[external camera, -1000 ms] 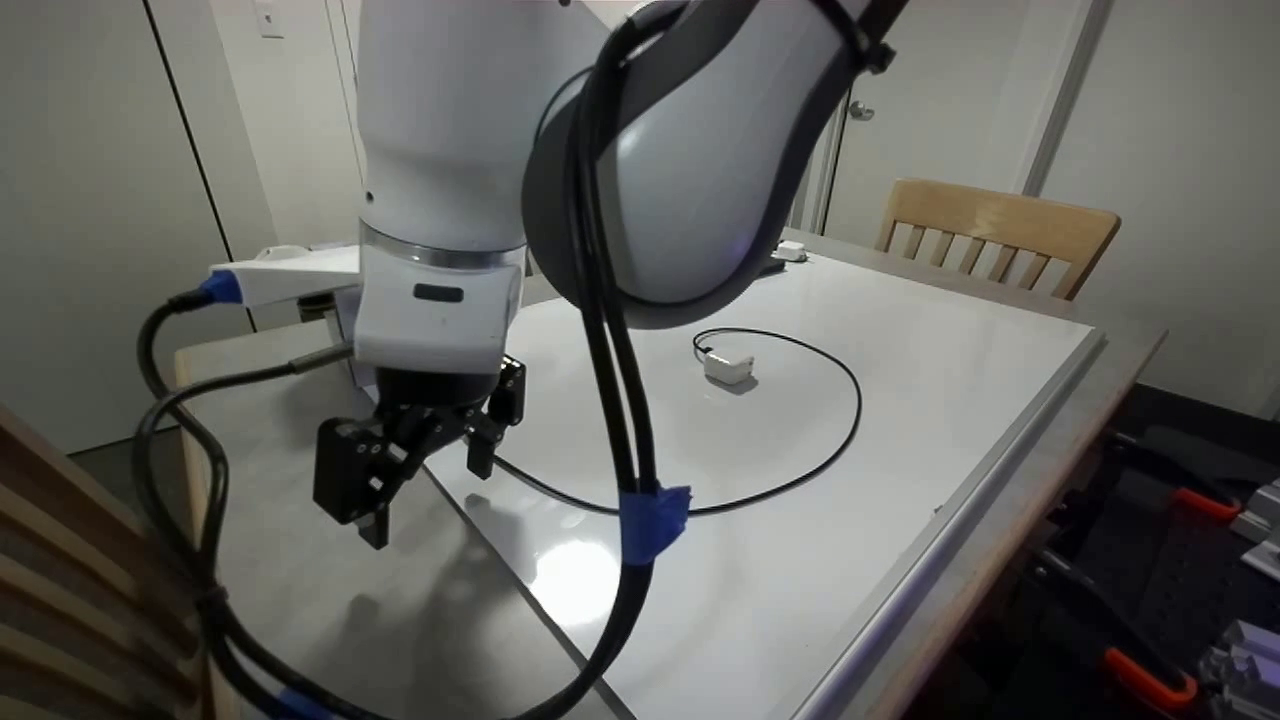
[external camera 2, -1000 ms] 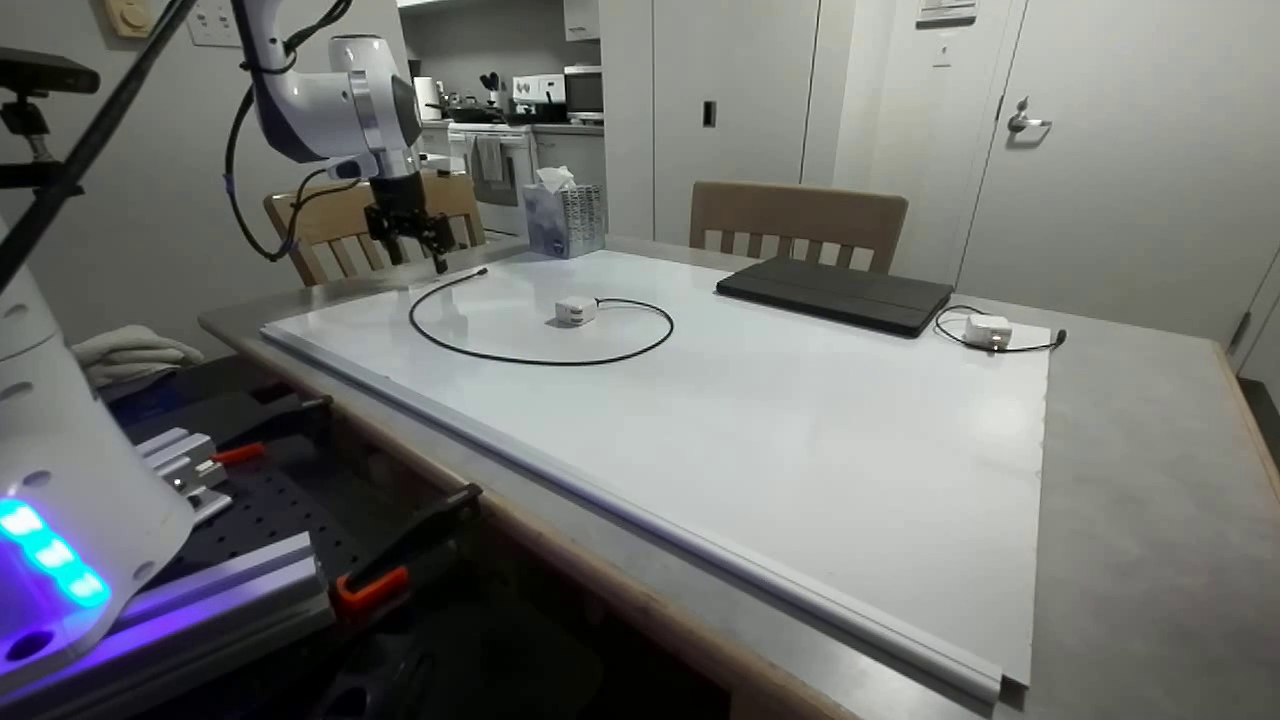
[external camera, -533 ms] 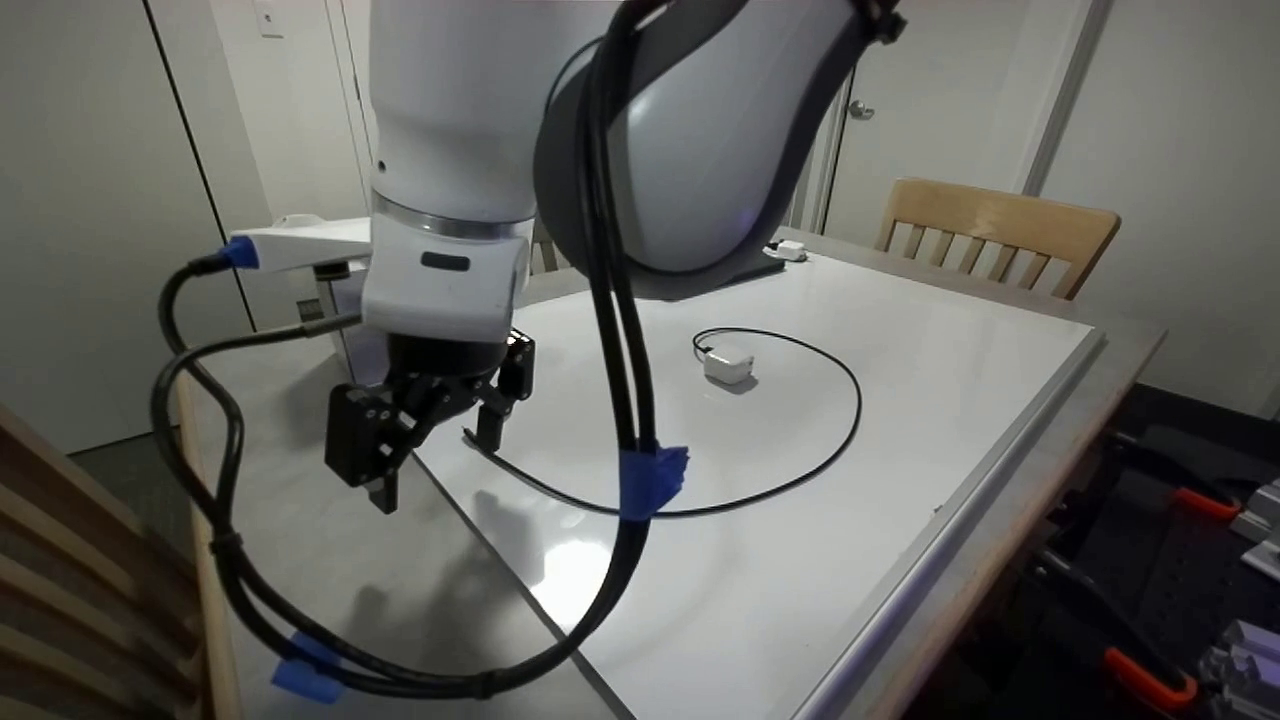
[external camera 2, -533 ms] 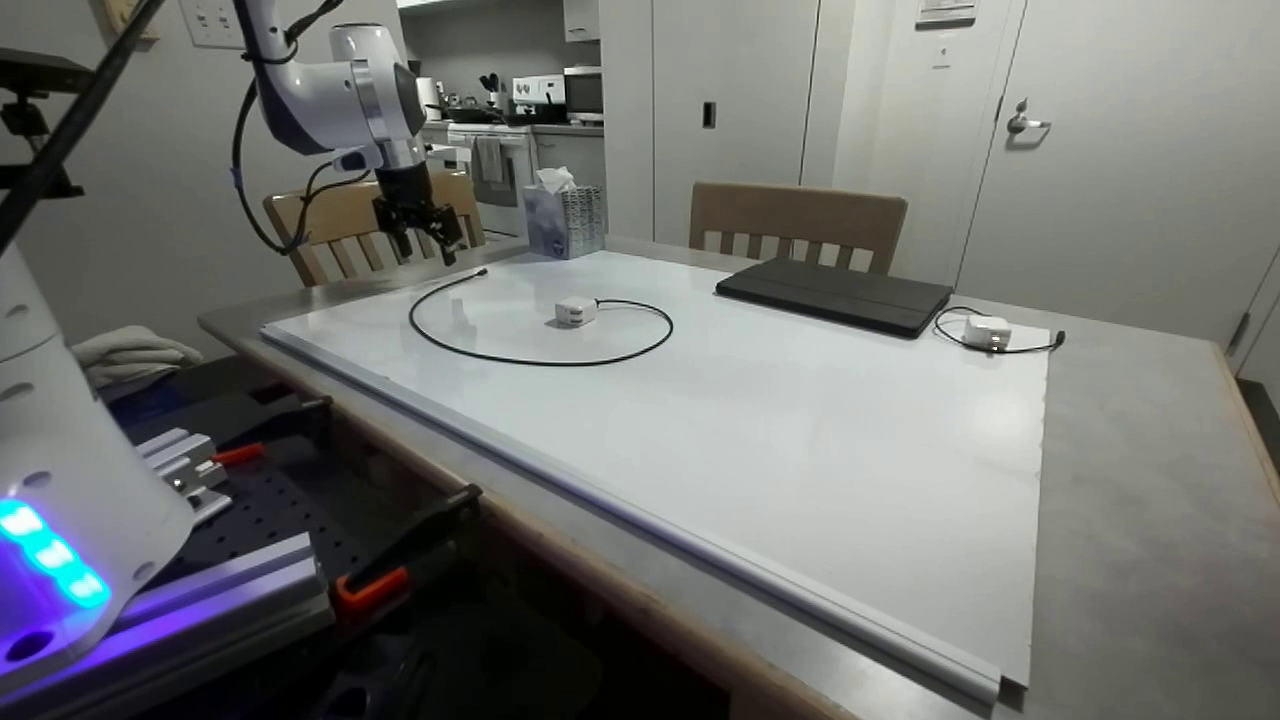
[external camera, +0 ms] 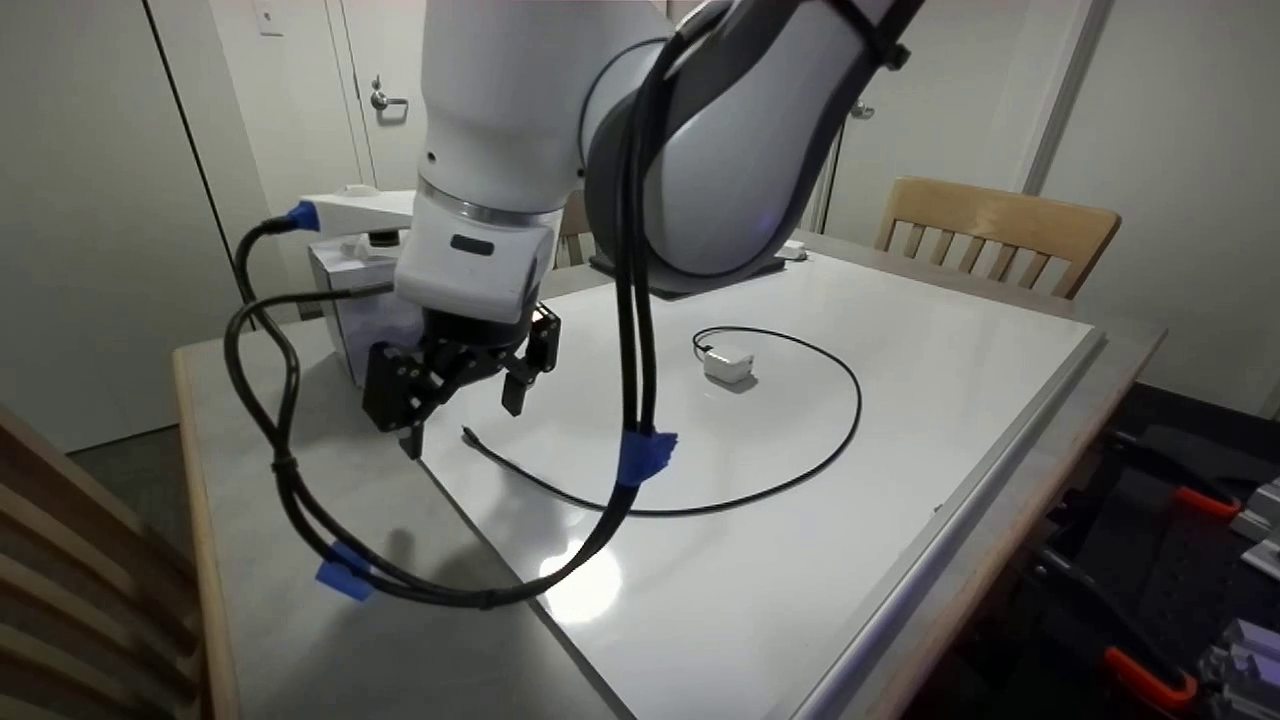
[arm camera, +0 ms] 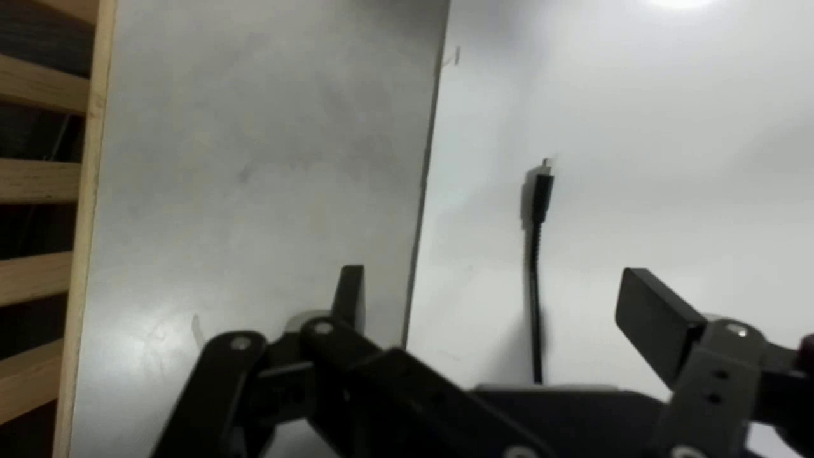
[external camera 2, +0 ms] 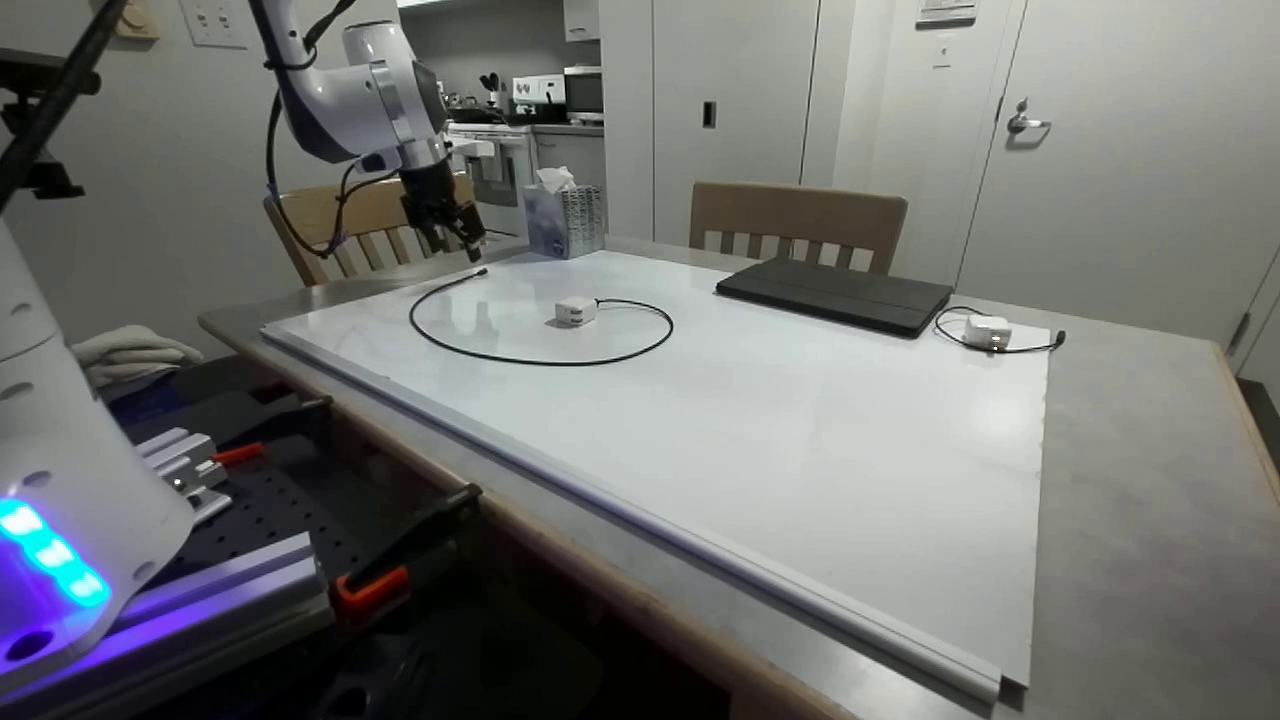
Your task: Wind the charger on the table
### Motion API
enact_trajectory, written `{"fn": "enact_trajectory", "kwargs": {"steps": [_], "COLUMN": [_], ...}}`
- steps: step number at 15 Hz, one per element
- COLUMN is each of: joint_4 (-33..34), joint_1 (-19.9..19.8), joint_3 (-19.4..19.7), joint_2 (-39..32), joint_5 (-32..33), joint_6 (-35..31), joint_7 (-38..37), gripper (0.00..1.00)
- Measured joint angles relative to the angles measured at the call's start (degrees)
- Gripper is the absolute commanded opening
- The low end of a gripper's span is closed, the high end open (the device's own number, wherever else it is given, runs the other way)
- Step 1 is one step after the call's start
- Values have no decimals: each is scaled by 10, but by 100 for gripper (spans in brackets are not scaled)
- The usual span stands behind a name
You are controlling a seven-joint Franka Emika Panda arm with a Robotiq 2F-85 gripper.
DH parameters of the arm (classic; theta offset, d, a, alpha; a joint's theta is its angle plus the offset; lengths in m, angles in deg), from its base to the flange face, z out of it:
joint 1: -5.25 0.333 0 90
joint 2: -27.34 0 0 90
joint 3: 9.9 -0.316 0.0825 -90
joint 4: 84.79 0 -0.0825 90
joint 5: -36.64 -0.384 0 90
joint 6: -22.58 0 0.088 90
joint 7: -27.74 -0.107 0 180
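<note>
The charger (external camera 2: 560, 364) lies on the white board (external camera 2: 750, 430) that covers much of the grey bench (external camera 2: 1150, 470), its black cable (external camera: 860, 400) spread unwound in one wide curve. At one end the cable hooks round into a white plug (external camera: 729, 367), which rests within that curve; at the other, a slim black connector (arm camera: 542, 196) with a small metal tip lies near the edge of the board. The jaws hang tilted over the bench near this loose end, spread wide and empty. In the wrist view one jaw shows against the bare grey of the bench and the other against the board, and the cable's end appears between them, on the board below. The white arm (external camera: 490, 130) reaches down over the bench, with thick black cords (external camera: 487, 599) looping from it, banded with blue tape (external camera: 645, 457). In an exterior view a flat black slab (external camera 2: 835, 295) lies along the far side of the board, and just beside it sits a second charger (external camera 2: 988, 332), a white plug with its own black cable. A tissue box (external camera 2: 565, 220) stands by a corner of the board, and wooden chairs (external camera 2: 800, 215) stand at the bench.
</note>
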Motion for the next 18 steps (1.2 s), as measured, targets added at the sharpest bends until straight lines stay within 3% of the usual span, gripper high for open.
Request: {"fn": "enact_trajectory", "kwargs": {"steps": [3, 7, 11, 18], "joint_4": [-1, -1, 1, 2], "joint_1": [-6, -36, -50, -82], "joint_3": [9, -20, -26, -52], "joint_2": [2, -1, -1, -18], "joint_5": [10, 1, -10, -51], "joint_6": [-2, 12, 35, 41], "joint_7": [-16, -6, 0, 58], "gripper": [100, 100, 100, 100]}}
